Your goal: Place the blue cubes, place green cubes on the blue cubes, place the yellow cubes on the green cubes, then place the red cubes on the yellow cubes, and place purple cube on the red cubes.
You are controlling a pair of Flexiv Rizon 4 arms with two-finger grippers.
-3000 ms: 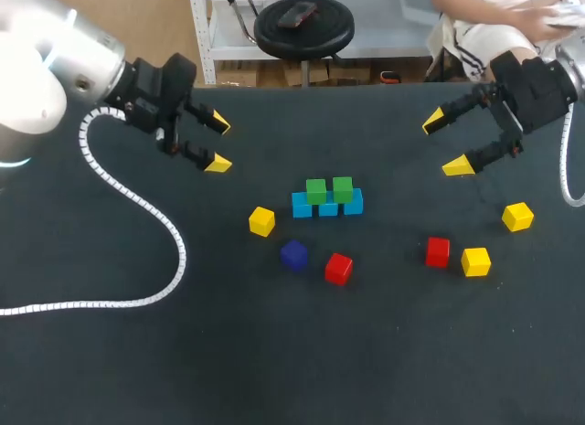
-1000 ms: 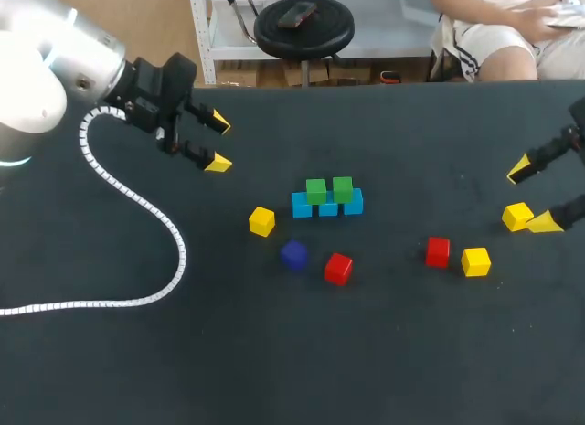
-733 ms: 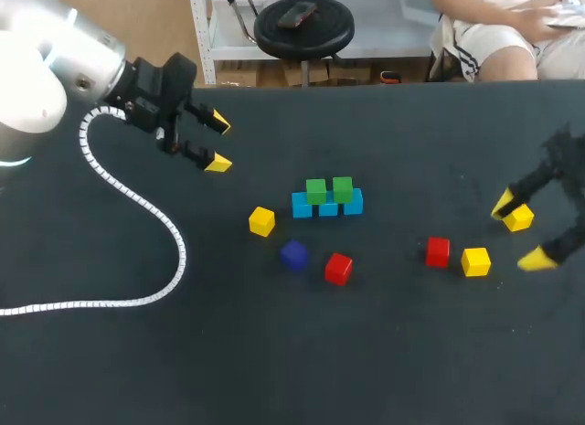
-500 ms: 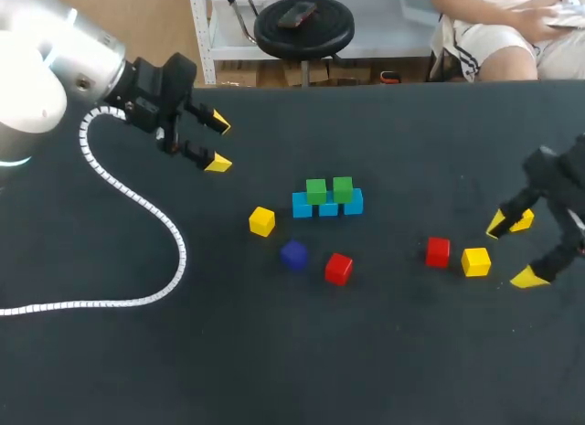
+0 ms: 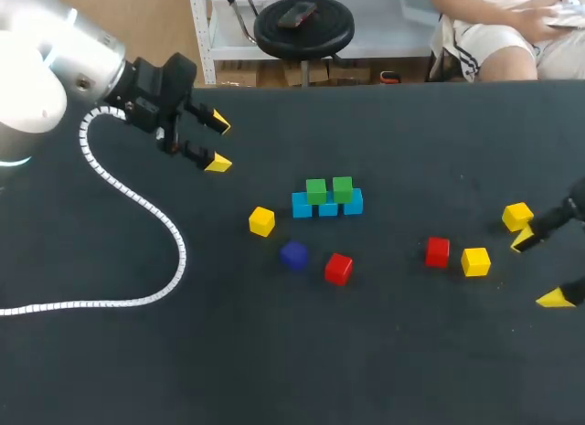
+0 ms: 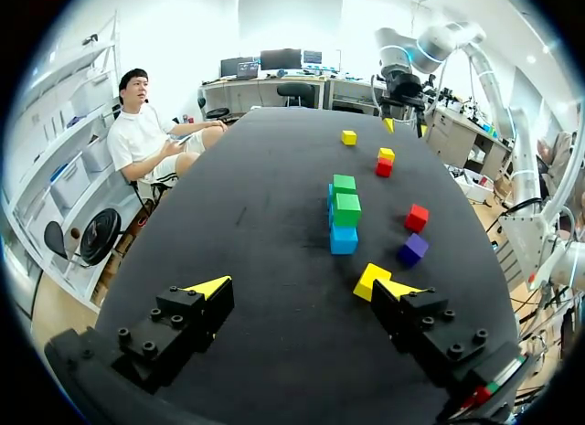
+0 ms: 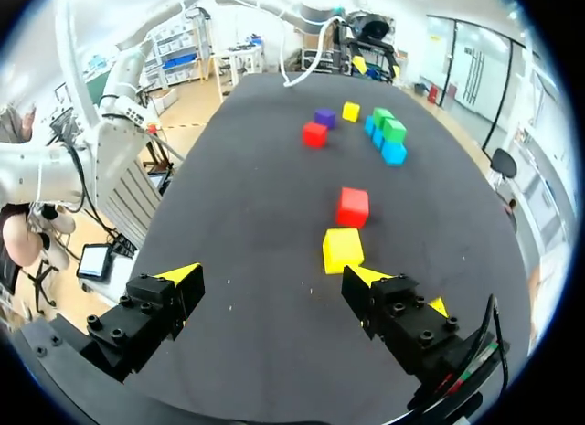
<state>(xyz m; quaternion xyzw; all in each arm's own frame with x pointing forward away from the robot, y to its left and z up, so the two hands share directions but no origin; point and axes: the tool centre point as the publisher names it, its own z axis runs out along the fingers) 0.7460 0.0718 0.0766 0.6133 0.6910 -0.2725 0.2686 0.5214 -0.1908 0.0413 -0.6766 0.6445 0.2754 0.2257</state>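
- Three blue cubes (image 5: 301,206) sit in a row at mid-table in the head view, with two green cubes (image 5: 316,189) on top. Near them lie the lone yellow cube (image 5: 261,221), the purple cube (image 5: 293,254) and the middle red cube (image 5: 338,268). Further right are the right red cube (image 5: 437,251), the nearer yellow cube (image 5: 475,260) and the edge yellow cube (image 5: 517,216). The left gripper (image 5: 218,143) hovers at far left, fingers apart and empty. The right gripper (image 5: 539,270) is at the right edge, fingers apart and empty, one tip just beside the edge yellow cube.
- Left wrist view: the left gripper (image 6: 306,288) is spread wide with nothing held. The lone yellow cube (image 6: 368,281) lies just ahead of one finger, the blue cubes (image 6: 343,239) beyond it.
- Right wrist view: the right gripper (image 7: 272,277) is spread wide with nothing held. The nearer yellow cube (image 7: 342,249) lies just ahead of one finger, the right red cube (image 7: 353,207) beyond it.
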